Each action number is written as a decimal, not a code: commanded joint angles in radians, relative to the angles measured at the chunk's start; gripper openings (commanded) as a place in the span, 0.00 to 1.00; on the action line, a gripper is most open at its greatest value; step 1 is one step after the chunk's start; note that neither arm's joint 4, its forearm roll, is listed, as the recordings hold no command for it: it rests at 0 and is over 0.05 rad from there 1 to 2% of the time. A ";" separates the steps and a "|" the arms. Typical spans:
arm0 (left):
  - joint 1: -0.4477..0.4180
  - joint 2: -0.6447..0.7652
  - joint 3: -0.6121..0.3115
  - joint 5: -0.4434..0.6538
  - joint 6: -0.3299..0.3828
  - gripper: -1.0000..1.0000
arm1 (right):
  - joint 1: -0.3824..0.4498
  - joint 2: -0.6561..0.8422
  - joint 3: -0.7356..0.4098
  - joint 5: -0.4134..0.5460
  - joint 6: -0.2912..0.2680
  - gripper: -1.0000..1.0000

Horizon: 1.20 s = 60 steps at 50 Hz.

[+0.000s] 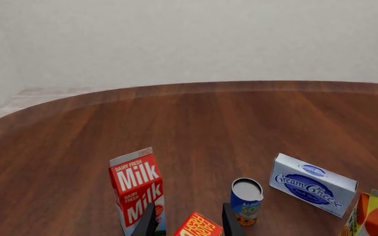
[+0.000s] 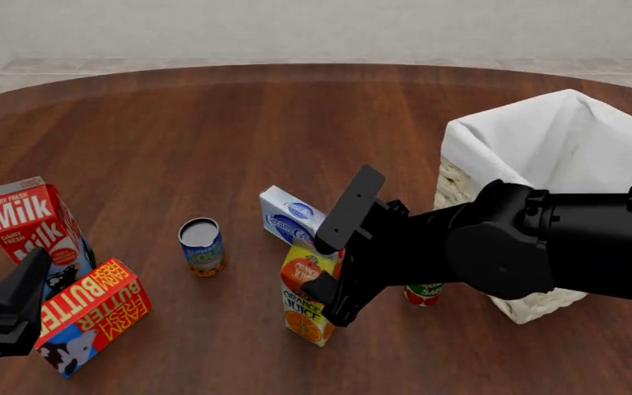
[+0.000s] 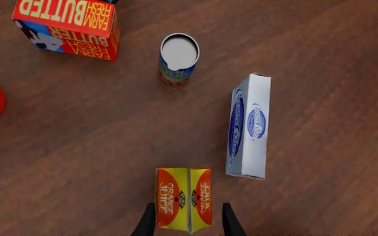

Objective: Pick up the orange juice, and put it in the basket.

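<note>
In the right wrist view we see the right gripper [image 3: 186,221] directly above the orange juice [image 3: 183,199], its two dark fingers spread one to each side of the gable top, with a sliver of gap on either side; we cannot tell whether they touch the carton, and only the finger stubs show at the frame edge. In the front view the same gripper [image 2: 332,284] is largely masked by its own black wrist and arm, which also cover the upper right part of the orange juice [image 2: 305,309]; the carton stands upright on the table [image 2: 294,140]. Just beyond it lies the cream cheese box [image 2: 290,216], partly hidden by the arm, and a small red-labelled can [image 2: 424,294] peeks out beneath the arm, its top concealed. The basket [image 2: 563,140] stands to the right, its near wall mostly blocked by the arm.

Farther left stands a blue soup can [image 2: 201,246]. The left gripper [image 2: 9,317] hovers at the lower left edge, mostly cut off, fingers parted around nothing near the butter box [image 2: 88,317], which leans beside the milk carton [image 2: 33,230].
</note>
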 commanded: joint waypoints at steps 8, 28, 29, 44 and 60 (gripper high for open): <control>-0.004 0.017 0.000 -0.019 -0.003 1.00 | -0.028 0.067 0.033 -0.048 -0.029 1.00; -0.011 0.036 0.000 -0.036 0.001 1.00 | -0.026 0.107 0.072 -0.104 -0.010 1.00; -0.012 0.034 0.000 -0.034 0.002 1.00 | -0.021 0.103 0.073 -0.102 -0.008 1.00; -0.013 0.046 0.000 -0.043 0.004 1.00 | -0.006 0.016 0.069 -0.064 -0.034 0.00; -0.019 0.039 0.000 -0.037 -0.001 1.00 | -0.007 -0.161 -0.107 0.237 -0.034 0.00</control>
